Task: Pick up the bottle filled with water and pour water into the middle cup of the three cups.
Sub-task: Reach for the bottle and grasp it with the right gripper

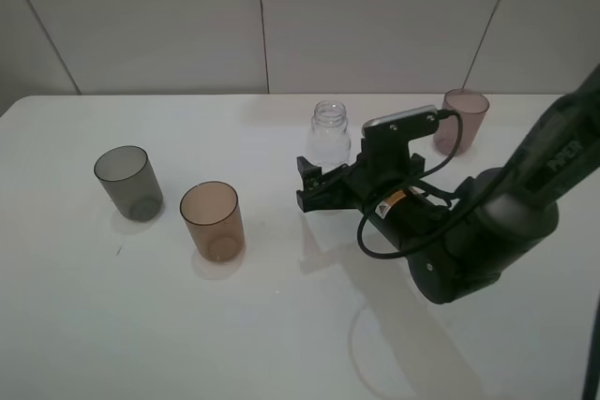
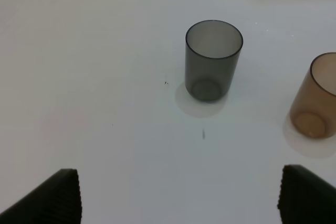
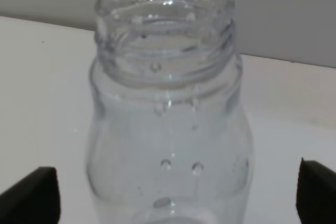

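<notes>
The clear capless bottle (image 1: 330, 131) stands upright at the table's middle back, with droplets inside its wall (image 3: 168, 129). My right gripper (image 1: 315, 185) is open at the bottle's base. In the right wrist view the gripper (image 3: 173, 195) has a fingertip (image 3: 31, 192) on each side of the bottle, apart from it. The orange-brown middle cup (image 1: 212, 220) stands upright at front left and also shows in the left wrist view (image 2: 317, 98). The smoky grey cup (image 1: 128, 182) is left of it. The mauve-pink cup (image 1: 463, 121) is at back right. My left gripper (image 2: 178, 195) is open and empty, short of the grey cup (image 2: 212, 59).
The white table (image 1: 112, 325) ends at a pale panelled wall (image 1: 281, 16) at the back. My right arm's dark body (image 1: 469, 231) and its cable lie over the table's right half, in front of the pink cup.
</notes>
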You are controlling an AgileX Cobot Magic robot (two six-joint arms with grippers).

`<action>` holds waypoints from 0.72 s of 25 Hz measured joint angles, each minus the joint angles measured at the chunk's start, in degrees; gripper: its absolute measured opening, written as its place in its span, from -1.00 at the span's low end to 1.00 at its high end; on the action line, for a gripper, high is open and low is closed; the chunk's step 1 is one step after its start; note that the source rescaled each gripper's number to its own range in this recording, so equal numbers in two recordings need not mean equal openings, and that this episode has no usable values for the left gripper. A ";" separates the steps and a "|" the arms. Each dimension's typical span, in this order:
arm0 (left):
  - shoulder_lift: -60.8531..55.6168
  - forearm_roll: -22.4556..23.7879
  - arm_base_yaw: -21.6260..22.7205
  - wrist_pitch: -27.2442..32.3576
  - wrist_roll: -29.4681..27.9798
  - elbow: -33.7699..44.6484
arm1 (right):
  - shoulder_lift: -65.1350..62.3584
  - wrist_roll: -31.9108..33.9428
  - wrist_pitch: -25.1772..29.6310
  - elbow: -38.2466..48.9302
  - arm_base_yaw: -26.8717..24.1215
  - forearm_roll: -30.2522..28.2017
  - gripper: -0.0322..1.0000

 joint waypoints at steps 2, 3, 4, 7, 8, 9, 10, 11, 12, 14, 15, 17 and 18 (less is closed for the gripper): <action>0.00 0.00 0.00 0.00 0.00 0.00 | 0.45 0.00 0.27 -1.05 -0.18 -0.39 0.83; 0.00 0.00 0.00 0.00 0.00 0.00 | 0.77 0.00 0.57 -1.63 -0.18 -0.45 0.83; 0.00 0.00 0.00 0.00 0.00 0.00 | 1.27 0.00 1.13 -2.26 -0.25 -0.51 0.83; 0.00 0.00 0.00 0.00 0.00 0.00 | 3.08 0.00 2.25 -4.19 -0.37 -0.58 0.83; 0.00 0.00 0.00 0.00 0.00 0.00 | 3.82 0.00 2.51 -4.64 -0.37 -0.58 0.83; 0.00 0.00 0.00 0.00 0.00 0.00 | 4.53 0.00 2.74 -5.07 -0.37 -0.58 0.83; 0.00 0.00 0.00 0.00 0.00 0.00 | 4.96 0.00 3.00 -5.45 -0.37 -0.58 0.83; 0.00 0.00 0.00 0.00 0.00 0.00 | 5.36 0.00 3.11 -5.68 -0.37 -0.58 0.83; 0.00 0.00 0.00 0.00 0.00 0.00 | 5.60 0.00 3.16 -5.95 -0.37 -0.58 0.83; 0.00 0.00 0.00 0.00 0.00 0.00 | 5.63 0.00 3.16 -6.77 -0.37 -0.64 0.83; 0.00 0.00 0.00 0.00 0.00 0.00 | 5.63 0.00 3.16 -7.14 -0.37 -0.59 0.82; 0.00 0.00 0.00 0.00 0.00 0.00 | 5.63 0.00 3.16 -7.55 -0.37 -0.65 0.53; 0.00 0.00 0.00 0.00 0.00 0.00 | 5.63 0.00 3.16 -7.66 -0.37 -0.65 0.16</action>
